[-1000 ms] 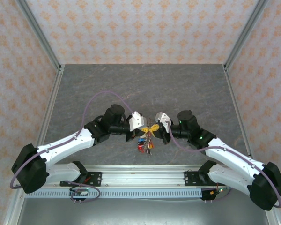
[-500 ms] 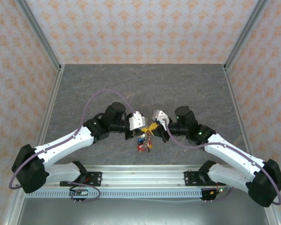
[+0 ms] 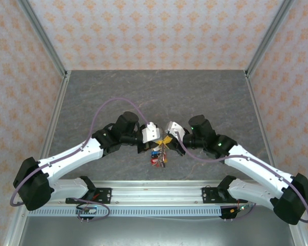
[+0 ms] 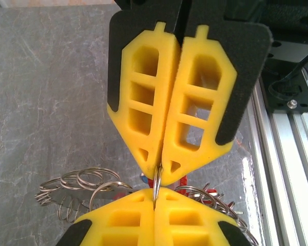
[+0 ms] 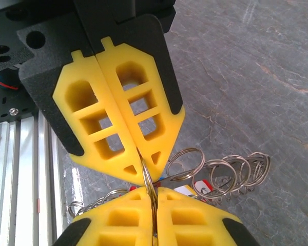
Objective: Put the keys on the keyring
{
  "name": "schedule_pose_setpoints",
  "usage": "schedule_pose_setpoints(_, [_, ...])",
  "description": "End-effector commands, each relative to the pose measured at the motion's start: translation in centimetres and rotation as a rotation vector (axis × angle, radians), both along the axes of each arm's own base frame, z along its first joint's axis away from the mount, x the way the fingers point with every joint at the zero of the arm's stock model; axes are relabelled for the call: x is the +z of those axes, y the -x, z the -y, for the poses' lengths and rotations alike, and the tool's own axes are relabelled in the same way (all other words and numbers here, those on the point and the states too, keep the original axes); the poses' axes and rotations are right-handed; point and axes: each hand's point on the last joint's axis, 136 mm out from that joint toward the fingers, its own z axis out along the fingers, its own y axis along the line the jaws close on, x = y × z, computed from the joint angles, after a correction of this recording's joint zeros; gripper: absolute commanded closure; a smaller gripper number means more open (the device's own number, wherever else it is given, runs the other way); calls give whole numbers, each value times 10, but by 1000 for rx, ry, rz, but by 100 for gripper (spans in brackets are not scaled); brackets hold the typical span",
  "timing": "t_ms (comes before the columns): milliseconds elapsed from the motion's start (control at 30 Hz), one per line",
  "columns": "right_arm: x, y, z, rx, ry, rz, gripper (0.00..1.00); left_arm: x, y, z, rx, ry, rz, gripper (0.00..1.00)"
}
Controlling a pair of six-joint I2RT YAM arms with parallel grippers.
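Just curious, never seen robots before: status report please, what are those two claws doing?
Left gripper shut on keyring. Right gripper shut on it too, tip to tip. Keys bunched close by the tips. No obstruction seen.

Grey marbled tabletop (image 3: 159, 92), orange-patterned walls (image 3: 154, 31), metal corner posts (image 3: 41, 38), aluminium rail (image 3: 159, 197) along near edge
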Motion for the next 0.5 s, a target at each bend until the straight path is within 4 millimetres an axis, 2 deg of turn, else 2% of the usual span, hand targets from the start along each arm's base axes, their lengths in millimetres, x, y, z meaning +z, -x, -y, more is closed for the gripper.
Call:
schedule_pose_setpoints(0, [23, -1, -7, 8, -102, 72, 89, 16, -2, 9, 3, 106, 10, 100])
schedule_pose_setpoints(233, [11, -4, -4, -21, -182, 16, 88, 29, 6, 11, -20, 202, 17, 100])
schedule_pose_setpoints(467, [14, -3, -4, -23, -245, -7, 86, 33, 14, 8, -39, 243, 12, 100])
